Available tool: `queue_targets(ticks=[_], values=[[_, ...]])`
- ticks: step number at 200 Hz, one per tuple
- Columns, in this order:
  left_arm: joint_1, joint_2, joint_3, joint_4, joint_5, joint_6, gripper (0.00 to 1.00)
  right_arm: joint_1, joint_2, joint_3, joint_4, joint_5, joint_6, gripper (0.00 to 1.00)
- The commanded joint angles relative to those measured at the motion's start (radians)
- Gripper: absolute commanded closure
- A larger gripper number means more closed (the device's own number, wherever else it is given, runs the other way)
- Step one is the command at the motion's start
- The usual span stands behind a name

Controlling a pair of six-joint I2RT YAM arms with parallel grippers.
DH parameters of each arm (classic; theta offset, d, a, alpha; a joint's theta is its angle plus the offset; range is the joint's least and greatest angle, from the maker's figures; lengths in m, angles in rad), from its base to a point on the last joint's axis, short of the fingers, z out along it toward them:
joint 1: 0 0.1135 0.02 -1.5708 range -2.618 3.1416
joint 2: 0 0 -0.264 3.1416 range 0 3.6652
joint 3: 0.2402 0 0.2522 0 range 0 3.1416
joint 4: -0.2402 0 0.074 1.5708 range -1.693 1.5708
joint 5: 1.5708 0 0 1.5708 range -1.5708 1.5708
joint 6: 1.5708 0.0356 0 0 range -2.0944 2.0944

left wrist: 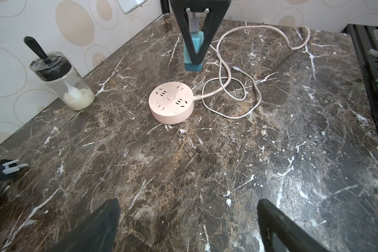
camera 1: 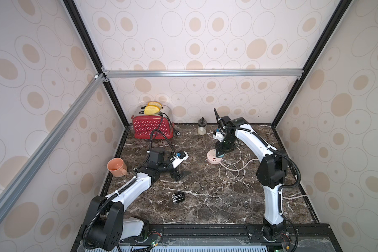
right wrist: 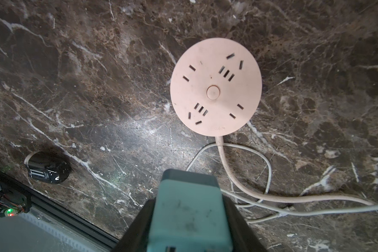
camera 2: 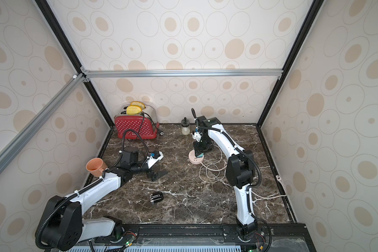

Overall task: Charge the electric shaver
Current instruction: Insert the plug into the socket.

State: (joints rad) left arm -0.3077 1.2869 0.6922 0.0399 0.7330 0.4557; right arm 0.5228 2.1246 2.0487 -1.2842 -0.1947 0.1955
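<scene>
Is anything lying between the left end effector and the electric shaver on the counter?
Nothing visible. The open left end effector and the electric shaver have only bare counter between them; the shaver lies alone toward the front edge.

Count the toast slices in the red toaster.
2. One toast slice stands in the red toaster's front slot, the other in the slot behind. None looks hidden.

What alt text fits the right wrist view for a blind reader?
The right gripper holds a teal plug adapter above a dark marble table, near a round pink socket disc with a pale cord. The black electric shaver lies apart, by the table's edge.
</scene>
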Motion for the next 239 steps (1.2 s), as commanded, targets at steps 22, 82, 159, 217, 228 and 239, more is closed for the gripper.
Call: queue_targets(ticks=[22,82,159,217,228,239], values=[[0.006,0.023,0.037,-0.008,-0.001,0.0,0.01,0.017,0.043,0.033,-0.002,0.038,0.156,1.0],[0.012,0.041,0.045,-0.017,-0.013,-0.005,0.01,0.046,0.188,0.203,-0.06,0.142,0.231,1.0],[0.024,0.072,0.081,-0.088,-0.094,0.028,0.01,0.074,0.243,0.239,-0.083,0.17,0.275,1.0],[0.028,0.065,0.082,-0.098,-0.109,0.047,0.01,0.077,0.227,0.169,-0.005,0.18,0.334,1.0],[0.029,0.063,0.082,-0.098,-0.109,0.049,0.01,0.077,0.219,0.153,0.015,0.196,0.35,1.0],[0.03,0.063,0.082,-0.098,-0.109,0.049,0.01,0.078,0.21,0.138,0.033,0.209,0.369,1.0]])
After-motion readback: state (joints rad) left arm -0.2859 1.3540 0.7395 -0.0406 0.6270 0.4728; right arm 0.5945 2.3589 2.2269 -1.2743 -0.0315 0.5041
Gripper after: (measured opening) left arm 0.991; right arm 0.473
